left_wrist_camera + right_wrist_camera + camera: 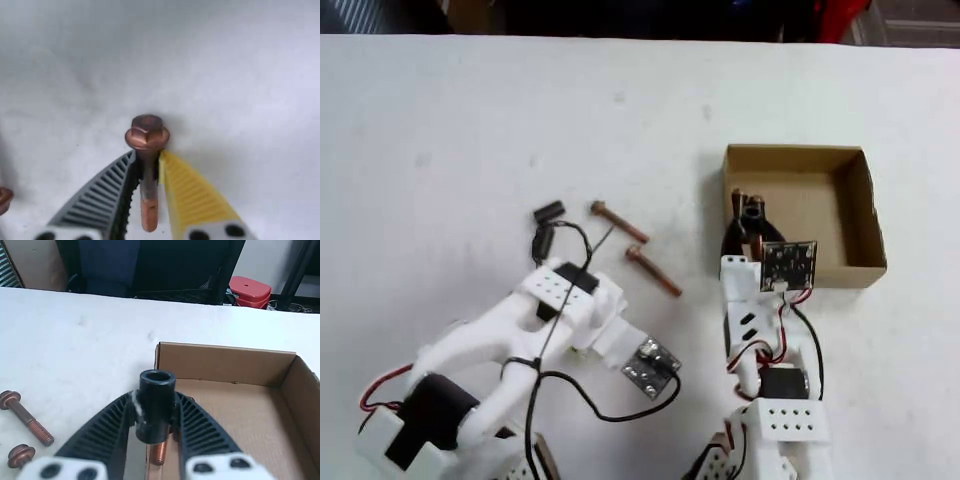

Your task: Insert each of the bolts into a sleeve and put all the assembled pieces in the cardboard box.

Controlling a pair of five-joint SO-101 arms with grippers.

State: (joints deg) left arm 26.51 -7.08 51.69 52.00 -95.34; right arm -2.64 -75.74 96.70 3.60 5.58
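My left gripper is shut on the shank of a copper bolt, whose hex head sticks out beyond the fingertips above the white table. My right gripper is shut on a black sleeve with a copper bolt tip showing below it. In the high view this gripper sits at the left wall of the cardboard box. Two loose bolts lie on the table between the arms. A loose black sleeve lies to their left.
The left arm's white body and its black cable cover the front left of the table. A second dark piece lies by the cable. Beyond the table's far edge stand dark furniture and a red object.
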